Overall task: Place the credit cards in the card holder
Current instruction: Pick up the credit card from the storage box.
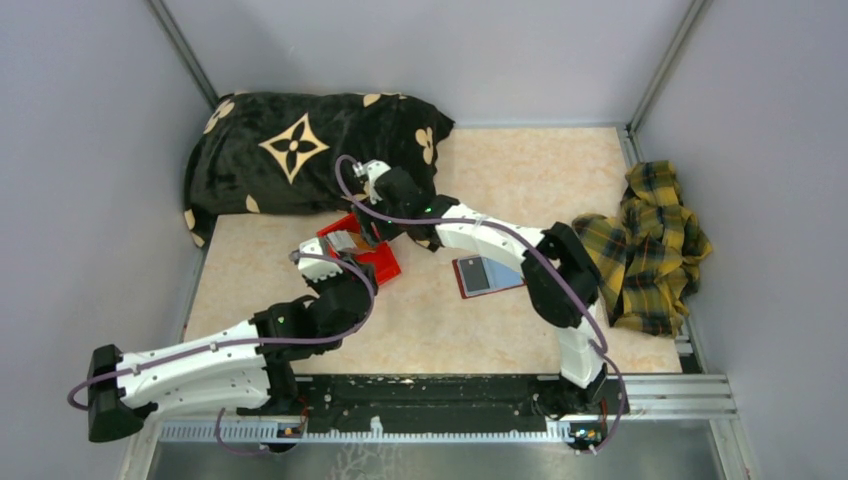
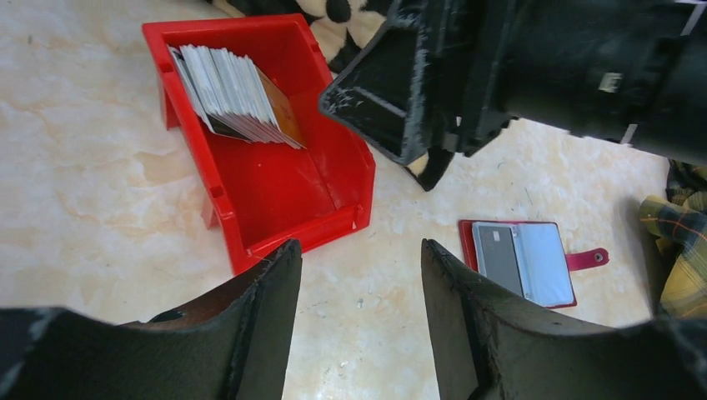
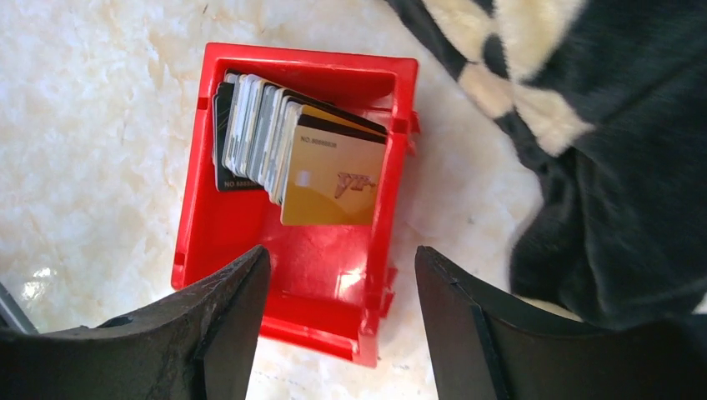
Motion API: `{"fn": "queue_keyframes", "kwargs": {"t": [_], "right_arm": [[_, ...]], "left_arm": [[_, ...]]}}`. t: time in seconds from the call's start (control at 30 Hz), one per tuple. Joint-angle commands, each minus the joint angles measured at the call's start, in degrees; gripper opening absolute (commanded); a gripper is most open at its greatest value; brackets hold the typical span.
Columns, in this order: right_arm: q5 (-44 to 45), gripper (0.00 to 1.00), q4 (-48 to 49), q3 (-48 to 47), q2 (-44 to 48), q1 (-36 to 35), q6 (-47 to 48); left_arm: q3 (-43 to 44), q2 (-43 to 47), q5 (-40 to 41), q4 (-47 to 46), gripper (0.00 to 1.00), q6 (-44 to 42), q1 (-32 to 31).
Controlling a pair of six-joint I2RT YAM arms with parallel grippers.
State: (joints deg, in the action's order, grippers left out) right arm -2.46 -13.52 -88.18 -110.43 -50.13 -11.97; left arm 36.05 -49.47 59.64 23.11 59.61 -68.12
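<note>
Two robot arms converged over a pale, marble-patterned tabletop (image 1: 520, 170), where a plush black cushion printed with cream flowers (image 1: 290, 150) lay along the far edge and a crumpled yellow-and-black plaid cloth (image 1: 650, 245) sat at the right side. The right gripper (image 3: 342, 267) hung directly above a bright red, open-topped plastic bin (image 3: 304, 60), its two black fingers spread wide and holding nothing, apparently lined up to reach in for a card. The left gripper (image 2: 360, 258), fingers likewise parted and empty, hovered just short of the bin, seemingly ready to steady it or take a hand-over. The small dark-red, leather-like card holder (image 2: 525, 262) lay unfolded flat on the table to the right of the bin and apart from it, smooth blue-grey lining up, snap tab out to one side, with what looked like one dark card in a pocket. The credit cards (image 3: 292, 150), thin stiff rectangles in grey-white with a glossy tan one in front, stood fanned on edge at one end of the bin, none yet lifted.
</note>
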Motion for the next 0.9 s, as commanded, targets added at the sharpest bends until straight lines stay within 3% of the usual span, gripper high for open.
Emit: {"fn": "queue_keyframes", "kwargs": {"t": [0.0,0.53,0.87], "right_arm": [[-1.0,0.65,-3.6,-9.4,-5.2,-1.5,1.3],[-4.7,0.63,-5.8,-20.4,-16.8,-1.7,-1.1],[0.2,0.61,2.2,-13.3,-11.1,-3.8,1.5]], "left_arm": [[-1.3,3.4,3.8,4.8,0.62,1.9,-0.3],[-4.4,7.9,6.6,5.0,0.64,1.6,-0.3],[-5.6,8.8,7.4,4.9,0.64,1.9,-0.2]]}}
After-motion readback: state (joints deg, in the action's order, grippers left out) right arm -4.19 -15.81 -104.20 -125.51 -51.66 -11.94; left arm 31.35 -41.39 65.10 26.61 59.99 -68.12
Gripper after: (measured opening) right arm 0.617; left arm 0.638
